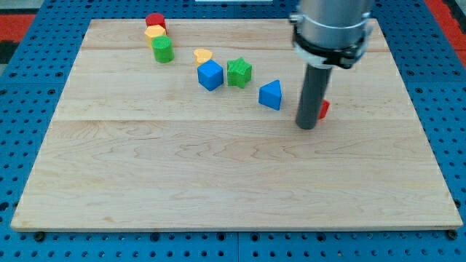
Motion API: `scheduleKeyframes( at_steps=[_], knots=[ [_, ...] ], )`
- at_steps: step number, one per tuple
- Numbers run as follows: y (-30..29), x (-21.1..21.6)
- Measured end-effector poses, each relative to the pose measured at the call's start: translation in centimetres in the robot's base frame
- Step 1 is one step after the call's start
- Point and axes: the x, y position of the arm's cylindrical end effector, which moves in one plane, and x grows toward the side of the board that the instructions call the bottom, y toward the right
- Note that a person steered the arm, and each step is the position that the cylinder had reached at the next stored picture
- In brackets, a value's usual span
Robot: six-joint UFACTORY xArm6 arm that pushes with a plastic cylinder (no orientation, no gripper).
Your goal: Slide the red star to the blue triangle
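Note:
The red star [324,109] lies right of centre on the wooden board [218,175], mostly hidden behind my rod; only a small red part shows. My tip [306,126] rests on the board just left of and in front of the star, touching or nearly touching it. The blue triangle [271,94] stands a short way to the left of my tip, apart from it.
A green star [239,72], a blue cube [210,75] and a small yellow block [203,54] lie left of the triangle. A red cylinder [155,20], a yellow block [154,32] and a green cylinder [162,49] cluster at the top left.

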Motion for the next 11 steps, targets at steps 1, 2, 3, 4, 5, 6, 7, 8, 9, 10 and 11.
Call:
scheduleKeyframes(
  at_steps=[1,2,3,4,5,6,7,8,9,10,11],
  knots=[
    [0.4,-1.0],
    [4.4,-0.4],
    [8.5,-1.0],
    [5.9,-3.3],
    [1.8,-3.5],
    [-0.5,-3.9],
    [-2.8,-4.6],
    [-4.4,-4.6],
    [-8.3,-6.0],
    [-10.5,-6.7],
    [-10.5,-6.4]
  ],
)
